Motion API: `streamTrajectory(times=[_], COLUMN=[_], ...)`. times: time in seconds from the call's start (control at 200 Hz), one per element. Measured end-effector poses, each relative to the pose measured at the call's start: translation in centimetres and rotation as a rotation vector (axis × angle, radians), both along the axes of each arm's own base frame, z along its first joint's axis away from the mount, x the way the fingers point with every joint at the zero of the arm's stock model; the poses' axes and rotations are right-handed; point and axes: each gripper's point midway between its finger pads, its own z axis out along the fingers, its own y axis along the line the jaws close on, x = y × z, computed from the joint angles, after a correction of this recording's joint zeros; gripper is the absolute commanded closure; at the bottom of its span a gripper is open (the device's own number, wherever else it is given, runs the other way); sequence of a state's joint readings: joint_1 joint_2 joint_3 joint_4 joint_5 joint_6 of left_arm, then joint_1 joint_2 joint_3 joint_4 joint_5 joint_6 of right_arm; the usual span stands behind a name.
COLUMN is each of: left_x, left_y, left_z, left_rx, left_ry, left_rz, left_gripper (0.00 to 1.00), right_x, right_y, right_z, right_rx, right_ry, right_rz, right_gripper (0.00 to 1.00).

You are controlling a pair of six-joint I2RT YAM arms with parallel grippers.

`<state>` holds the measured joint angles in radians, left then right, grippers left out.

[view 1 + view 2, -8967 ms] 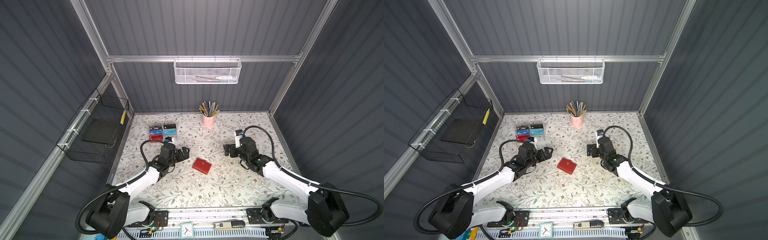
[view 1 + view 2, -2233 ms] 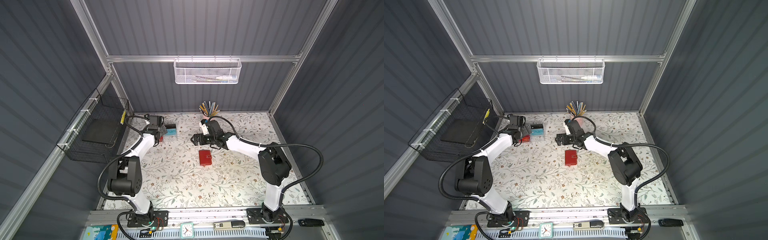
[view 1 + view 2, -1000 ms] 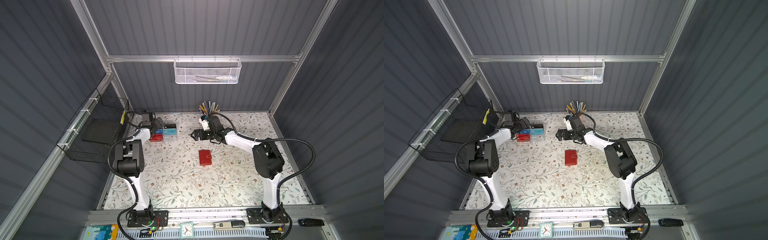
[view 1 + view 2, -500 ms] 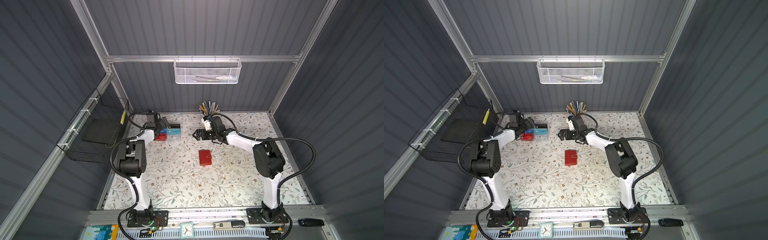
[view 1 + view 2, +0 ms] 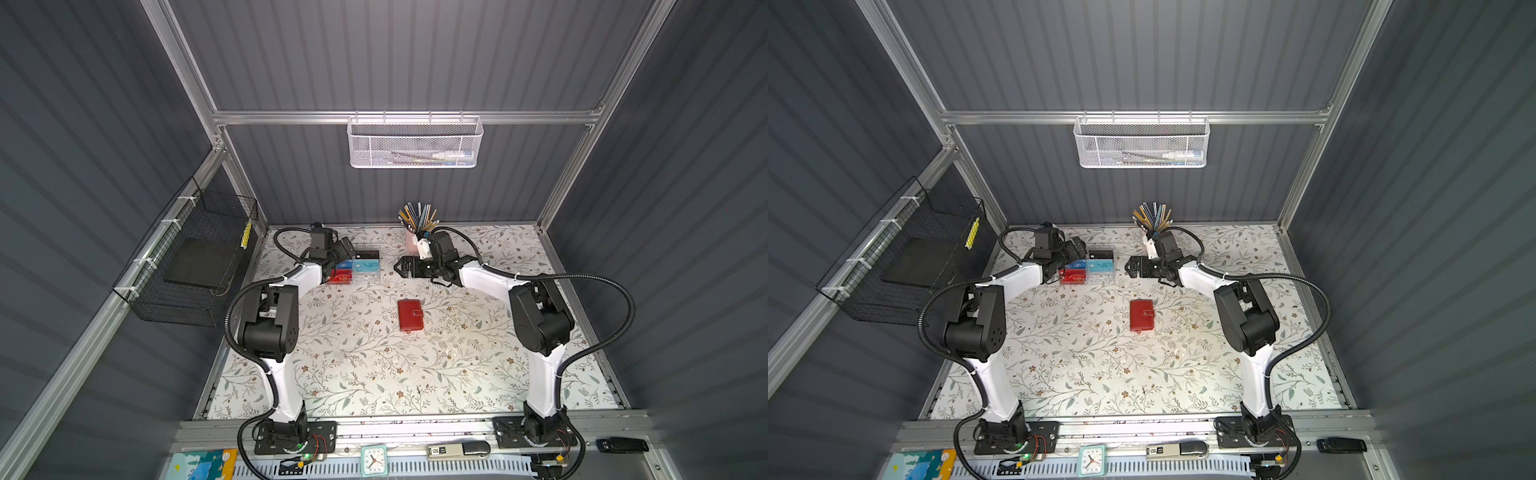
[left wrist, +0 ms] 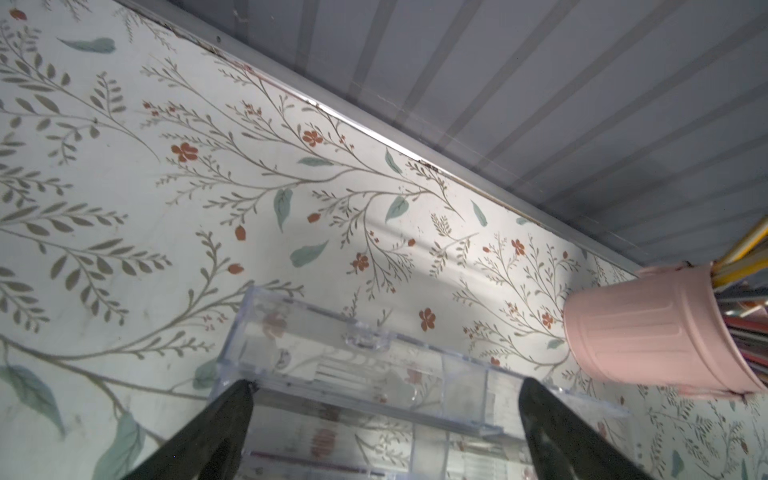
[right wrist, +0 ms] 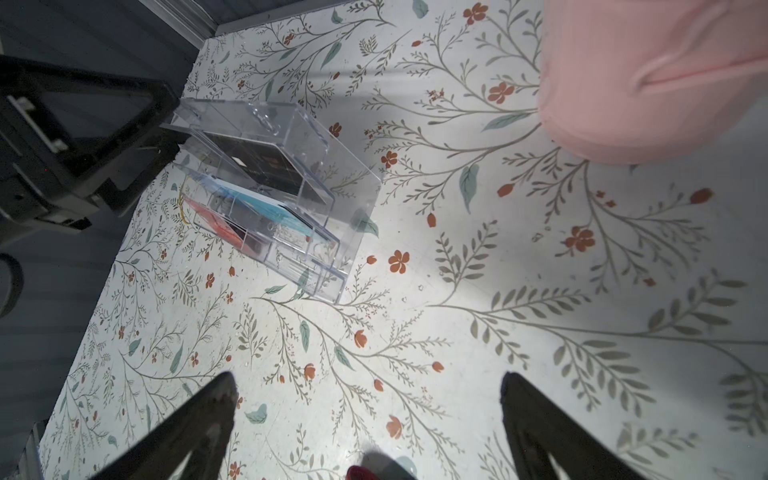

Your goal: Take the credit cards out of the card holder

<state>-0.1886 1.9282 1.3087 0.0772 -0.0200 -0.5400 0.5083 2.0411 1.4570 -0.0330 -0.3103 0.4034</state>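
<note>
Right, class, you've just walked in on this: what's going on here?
Two robot arms are working over a floral table. The red card holder lies closed in the middle, and neither arm is touching it. The left gripper is open at the clear plastic box of coloured cards near the back wall. The right gripper is open and empty, above bare table between that box and the pink pencil cup. Nothing is held.

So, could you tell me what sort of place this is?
Probably a mock desk in a robot test cell: aluminium-framed grey ribbed walls, a floral-patterned tabletop, a pink bucket-shaped pencil cup.
</note>
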Motion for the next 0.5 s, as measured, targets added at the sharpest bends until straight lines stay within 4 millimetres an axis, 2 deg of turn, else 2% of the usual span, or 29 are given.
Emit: streamTrajectory(times=[0.13, 0.24, 0.41, 0.5], left_x=[-1.5, -3.1, -4.7, -4.7], left_y=[-1.8, -2.4, -1.4, 0.0], left_z=[0.6, 2.4, 6.3, 7.1], left_rx=[-0.005, -0.003, 0.031, 0.091], left_ry=[0.029, 0.032, -0.029, -0.039], left_rz=[-0.043, -0.063, -0.053, -0.015], left_gripper=[0.0, 0.0, 0.0, 0.0], right_x=[0.5, 1.0, 1.9, 2.1], right_y=[0.3, 0.7, 1.3, 1.6], right_z=[1.1, 2.3, 2.6, 1.7], right_rx=[0.016, 0.036, 0.05, 0.046], right_ry=[-0.015, -0.035, -0.045, -0.03], right_rz=[-0.003, -0.005, -0.009, -0.01], right_gripper=[0.01, 0.01, 0.01, 0.01])
